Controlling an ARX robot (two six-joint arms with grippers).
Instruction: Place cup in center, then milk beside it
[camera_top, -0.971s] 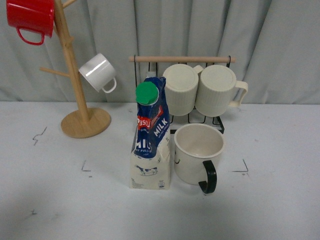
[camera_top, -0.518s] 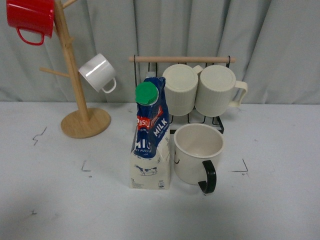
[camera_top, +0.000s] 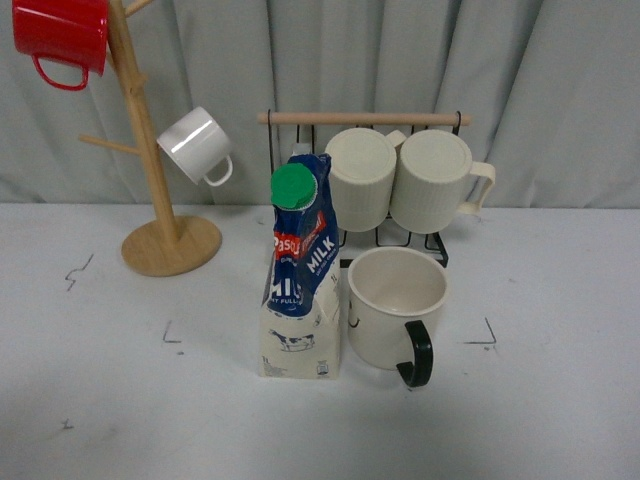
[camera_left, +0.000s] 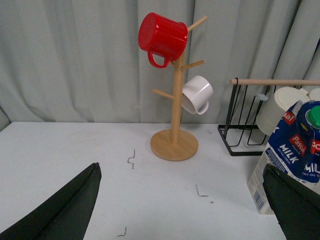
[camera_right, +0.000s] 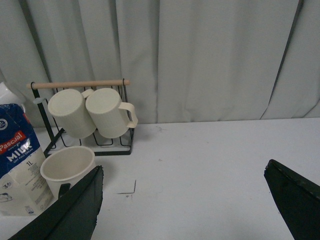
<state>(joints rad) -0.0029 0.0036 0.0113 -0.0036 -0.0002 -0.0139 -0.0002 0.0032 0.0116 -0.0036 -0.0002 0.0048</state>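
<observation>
The cup, a wide cream mug with a black loop handle, stands upright on the centre patch framed by black corner marks. The milk, a blue carton with a green cap, stands upright right beside it, almost touching. Neither arm shows in the front view. My left gripper is open over bare table, with the milk by one finger. My right gripper is open too, with the cup and the milk off to one side.
A wooden mug tree at the back left holds a red mug and a small white mug. A black wire rack behind the cup carries two ribbed cream mugs. A grey curtain closes the back.
</observation>
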